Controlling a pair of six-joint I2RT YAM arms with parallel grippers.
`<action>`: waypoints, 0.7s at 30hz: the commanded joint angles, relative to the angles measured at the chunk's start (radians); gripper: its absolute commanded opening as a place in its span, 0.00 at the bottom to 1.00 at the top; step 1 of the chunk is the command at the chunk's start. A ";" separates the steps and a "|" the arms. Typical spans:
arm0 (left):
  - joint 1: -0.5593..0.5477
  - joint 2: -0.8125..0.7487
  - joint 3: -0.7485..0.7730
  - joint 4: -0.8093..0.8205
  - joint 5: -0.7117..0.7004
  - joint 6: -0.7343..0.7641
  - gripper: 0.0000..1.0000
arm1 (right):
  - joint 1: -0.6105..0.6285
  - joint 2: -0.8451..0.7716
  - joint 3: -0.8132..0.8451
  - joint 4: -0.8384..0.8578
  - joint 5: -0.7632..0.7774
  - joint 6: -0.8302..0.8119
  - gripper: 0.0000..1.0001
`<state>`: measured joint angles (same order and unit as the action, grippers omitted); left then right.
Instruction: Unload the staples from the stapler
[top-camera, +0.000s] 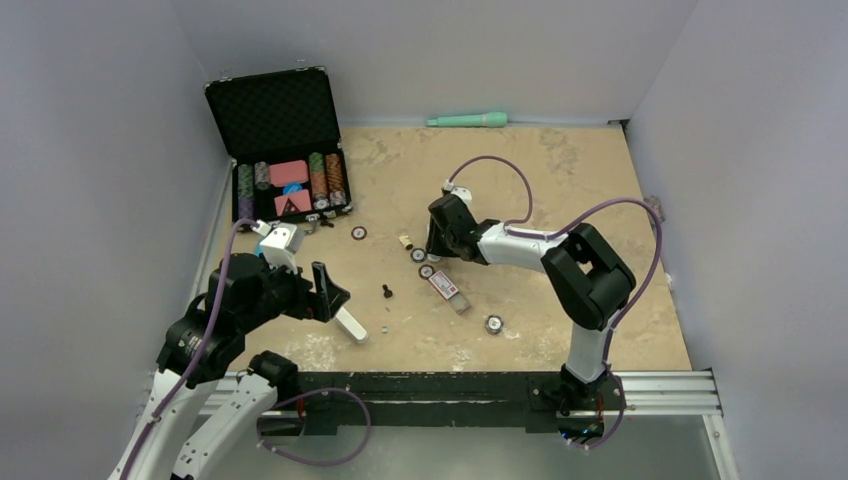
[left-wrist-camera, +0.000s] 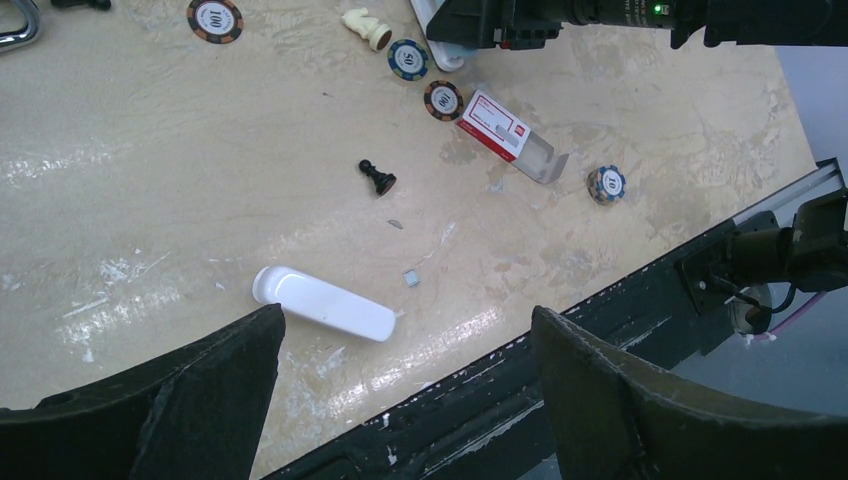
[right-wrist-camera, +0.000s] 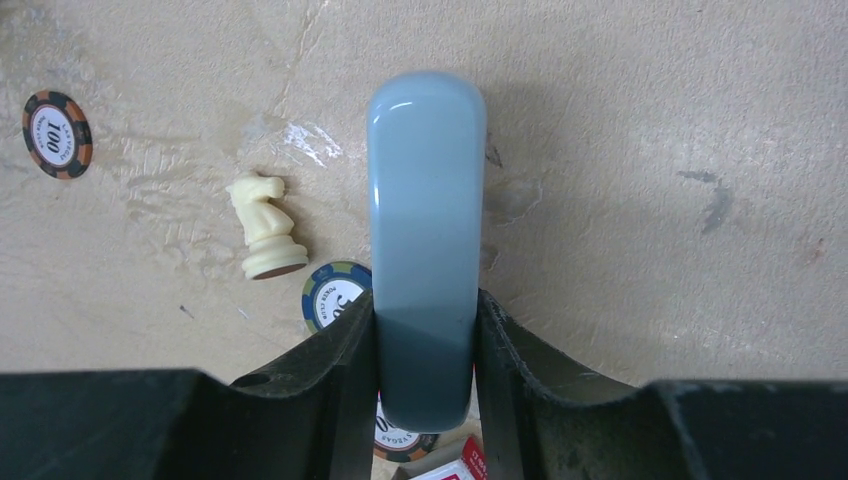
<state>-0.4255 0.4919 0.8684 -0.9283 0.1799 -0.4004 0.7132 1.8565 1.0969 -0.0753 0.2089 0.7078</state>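
Note:
My right gripper (right-wrist-camera: 425, 310) is shut on a pale blue stapler (right-wrist-camera: 427, 200), which points forward just over the tabletop. In the top view the right gripper (top-camera: 447, 238) hides the stapler near the table's middle. My left gripper (left-wrist-camera: 405, 330) is open and empty, above the front edge. A white oblong piece (left-wrist-camera: 325, 304) lies flat just beyond its left finger and shows in the top view (top-camera: 350, 325) too. A small grey staple bit (left-wrist-camera: 411, 278) lies next to the white piece. A red and white staple box (left-wrist-camera: 497, 127) with a clear sleeve lies near the right gripper.
An open black case (top-camera: 285, 150) of poker chips stands at the back left. Loose chips (left-wrist-camera: 443, 100), a white chess knight (right-wrist-camera: 262, 238) and a black pawn (left-wrist-camera: 377, 179) lie around the middle. A teal object (top-camera: 468, 120) lies at the back wall. The black rail (top-camera: 450, 390) runs along the front.

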 joint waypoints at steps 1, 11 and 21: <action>0.008 0.006 -0.005 0.047 0.015 0.018 0.96 | 0.009 0.013 0.036 -0.071 0.078 -0.021 0.43; 0.008 0.007 -0.005 0.048 0.015 0.018 0.96 | 0.066 -0.082 0.089 -0.146 0.115 -0.032 0.77; 0.008 0.007 -0.003 0.042 0.004 0.016 0.96 | 0.201 -0.284 0.054 -0.077 0.018 -0.134 0.78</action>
<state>-0.4255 0.4931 0.8684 -0.9279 0.1822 -0.4004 0.8574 1.6665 1.1522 -0.2321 0.2901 0.6514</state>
